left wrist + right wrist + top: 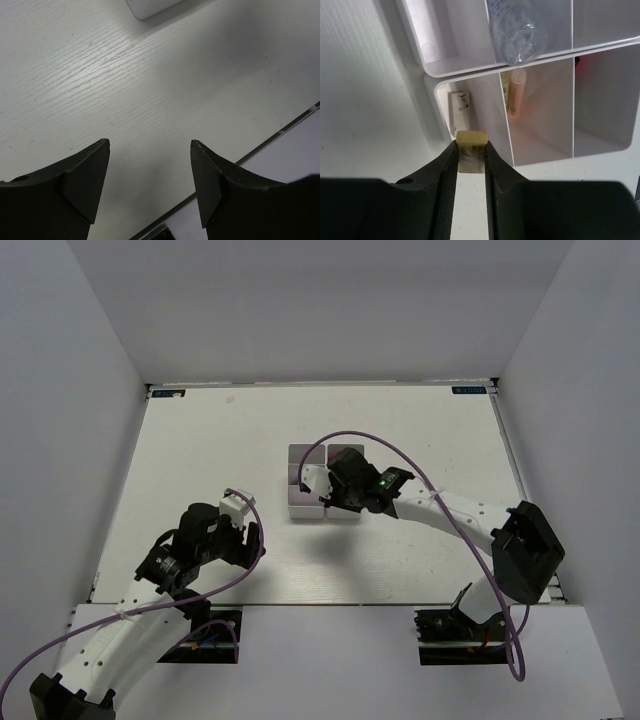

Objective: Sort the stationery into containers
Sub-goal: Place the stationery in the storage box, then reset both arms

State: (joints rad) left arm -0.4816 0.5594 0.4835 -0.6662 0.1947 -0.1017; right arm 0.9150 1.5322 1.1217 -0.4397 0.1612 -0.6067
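My right gripper (471, 148) is shut on a tan eraser block (471, 137), held just above the near rim of a white three-compartment tray (600, 115). That tray's left compartment holds another pale eraser (460, 107), and its middle one holds a thin orange pen (515, 97). A second matching tray (415, 30) lies beyond, with a clear bluish tube (517, 30) in its middle compartment. From above, the right gripper (322, 490) hovers over the trays (300, 457). My left gripper (150, 145) is open over bare table, with nothing between its fingers (87, 185).
A corner of a white tray (150, 6) shows at the top of the left wrist view. The table's dark front edge (280, 131) runs close to the left gripper (248, 538). White walls enclose the table (180, 470) on three sides.
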